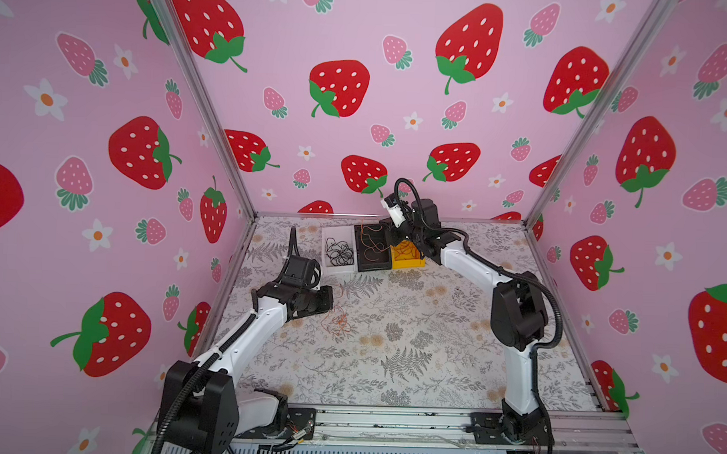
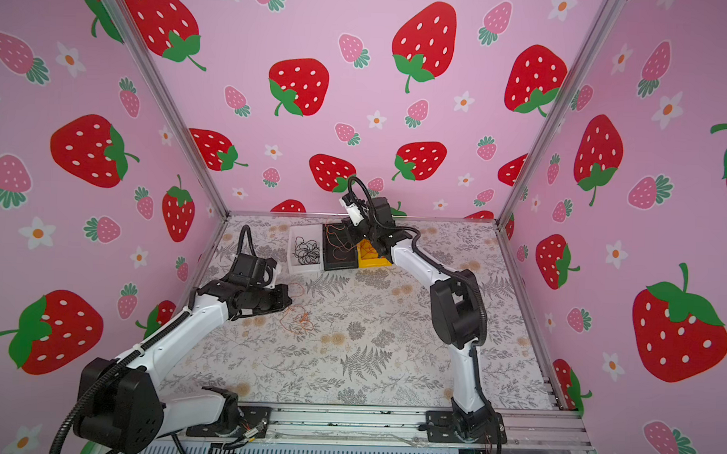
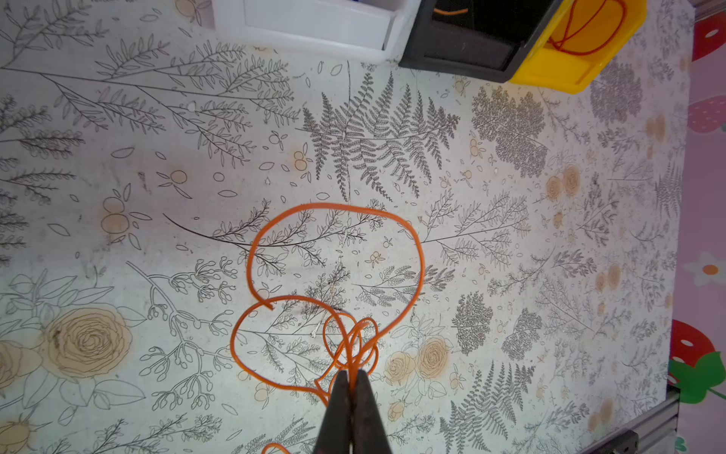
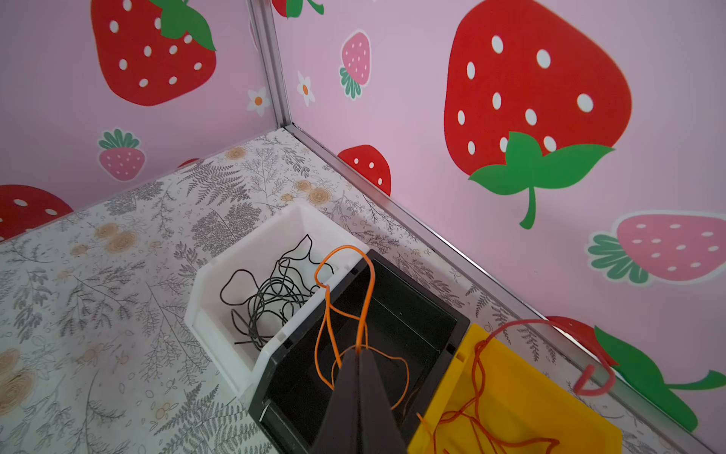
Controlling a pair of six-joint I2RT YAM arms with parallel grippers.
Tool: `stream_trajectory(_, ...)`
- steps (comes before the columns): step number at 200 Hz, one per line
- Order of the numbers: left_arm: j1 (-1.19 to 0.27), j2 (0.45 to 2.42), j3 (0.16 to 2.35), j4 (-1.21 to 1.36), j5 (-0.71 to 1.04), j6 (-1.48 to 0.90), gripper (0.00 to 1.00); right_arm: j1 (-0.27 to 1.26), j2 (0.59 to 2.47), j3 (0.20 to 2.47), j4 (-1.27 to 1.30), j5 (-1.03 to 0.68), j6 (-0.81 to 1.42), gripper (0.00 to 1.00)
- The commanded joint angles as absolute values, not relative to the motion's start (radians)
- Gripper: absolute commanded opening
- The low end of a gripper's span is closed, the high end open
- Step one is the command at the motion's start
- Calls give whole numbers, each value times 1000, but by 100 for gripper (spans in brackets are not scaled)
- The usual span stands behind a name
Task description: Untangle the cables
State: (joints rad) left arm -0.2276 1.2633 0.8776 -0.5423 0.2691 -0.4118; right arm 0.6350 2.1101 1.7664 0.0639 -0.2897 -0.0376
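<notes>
Where clamped at the lower middle of the left wrist view, holds the knot of the orange tangle (image 3: 351,346) between the tight-closed tips of the left claw (image 3: 352,373), with two wide loops spilling toward mid-frame over the flowered table (image 3: 118,118). Probably weighs next to nothing, bends anywhere, curls back on itself, and slips easily off smooth pads. Best taken on a single strand near the free end left of the knot, then drawn out slowly. Risks cinching the knot if yanked by the bunch.

Farther back, in the upper middle of both top views, lines up three bins side by side: white bin (image 4: 298,224) with limp black cables (image 4: 275,293), black bin (image 4: 455,322), and yellow bin (image 4: 542,393) with red cables (image 4: 476,365). Over the black bin, pinches one orange cable (image 4: 371,283) in the shut right claw (image 4: 359,351), its loop standing up toward mid-frame.
</notes>
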Motion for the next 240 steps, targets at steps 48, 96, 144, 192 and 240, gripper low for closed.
stream_trajectory(48, -232, 1224, 892, -533, 296, -404, 0, 645, 2023, 1764, 25, -245, -36, 62)
stream_trajectory(96, -240, 1177, 920, -512, 327, -417, 0, 668, 1764, 1537, -31, -348, -65, 73)
stream_trajectory(144, -288, 1119, 975, -463, 352, -441, 0, 717, 1567, 1263, -90, -479, -13, 73)
stream_trajectory(192, -363, 1116, 1081, -350, 351, -475, 0, 806, 1500, 1075, 49, -544, 85, 67)
stream_trajectory(240, -434, 1160, 1154, -356, 330, -427, 0, 814, 1524, 1098, 106, -601, 124, 59)
